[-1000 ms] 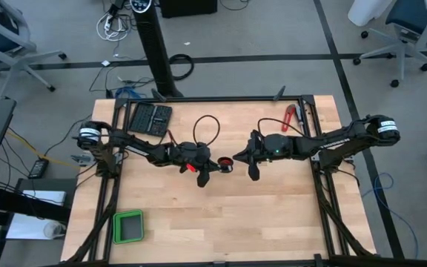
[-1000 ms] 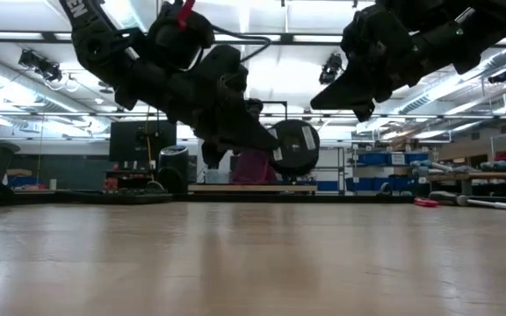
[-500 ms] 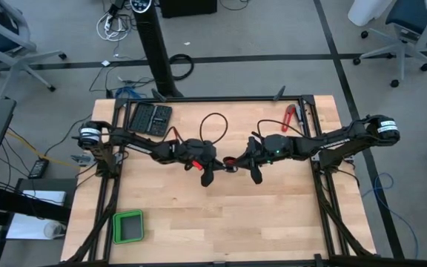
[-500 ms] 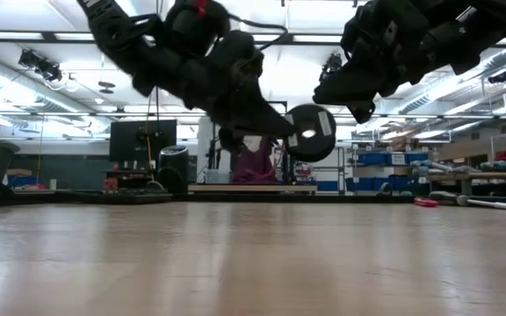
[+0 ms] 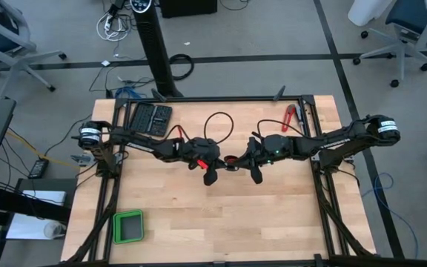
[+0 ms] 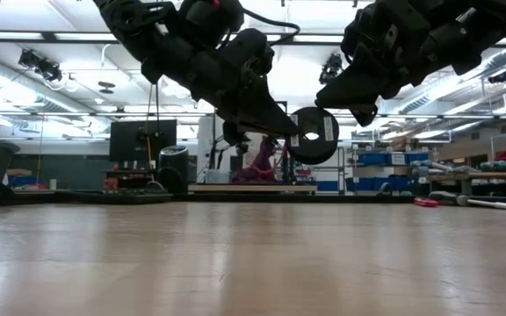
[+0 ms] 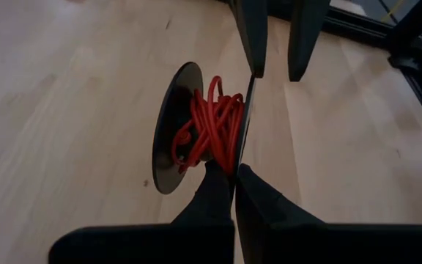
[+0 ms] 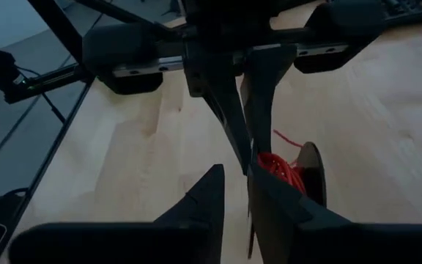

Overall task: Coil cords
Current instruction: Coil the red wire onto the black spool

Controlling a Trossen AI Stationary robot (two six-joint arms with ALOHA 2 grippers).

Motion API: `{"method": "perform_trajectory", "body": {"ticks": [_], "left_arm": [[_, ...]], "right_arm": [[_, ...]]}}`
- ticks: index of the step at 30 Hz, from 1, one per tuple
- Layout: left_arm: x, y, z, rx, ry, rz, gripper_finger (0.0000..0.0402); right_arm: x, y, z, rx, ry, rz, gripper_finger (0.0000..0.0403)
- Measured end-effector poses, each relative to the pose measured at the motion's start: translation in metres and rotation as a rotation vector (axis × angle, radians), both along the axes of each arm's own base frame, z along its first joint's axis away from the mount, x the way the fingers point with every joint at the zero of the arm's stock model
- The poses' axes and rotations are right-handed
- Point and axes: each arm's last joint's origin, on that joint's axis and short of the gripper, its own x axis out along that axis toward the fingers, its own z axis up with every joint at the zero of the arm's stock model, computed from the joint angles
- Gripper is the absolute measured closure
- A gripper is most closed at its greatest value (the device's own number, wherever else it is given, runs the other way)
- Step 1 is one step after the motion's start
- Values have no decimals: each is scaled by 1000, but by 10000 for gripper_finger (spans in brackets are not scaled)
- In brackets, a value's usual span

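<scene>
we see the left gripper (image 5: 210, 176) with its jaws clamped on one flange of a small dark spool (image 7: 196, 129), held in the air above the middle of the desk (image 5: 273, 222). the red cord (image 7: 212, 126) is wound loosely round the spool's core. over the last second the left arm has carried the spool toward the right gripper (image 5: 255, 173), and the two now meet at the spool. the right jaws stand slightly apart, straddling the same flange. we judge a handover or a joint winding turn is near. a red-handled tool (image 5: 289, 117) lies apart.
</scene>
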Motion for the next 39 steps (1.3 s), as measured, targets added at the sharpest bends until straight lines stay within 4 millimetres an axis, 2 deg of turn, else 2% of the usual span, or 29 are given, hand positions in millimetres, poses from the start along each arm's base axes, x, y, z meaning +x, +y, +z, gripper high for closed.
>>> {"method": "perform_trajectory", "body": {"ticks": [9, 17, 28, 39], "left_arm": [[2, 0, 3, 1, 19, 3, 400], [2, 1, 3, 2, 33, 6, 400], [2, 0, 5, 2, 24, -3, 400], [4, 0, 7, 19, -9, -10, 400]], "right_arm": [[-3, 0, -5, -38, 59, 8, 341], [-3, 5, -6, -181, 55, -15, 343], [-1, 4, -3, -214, 26, -46, 348], [-2, 7, -5, -173, 43, -22, 350]]}}
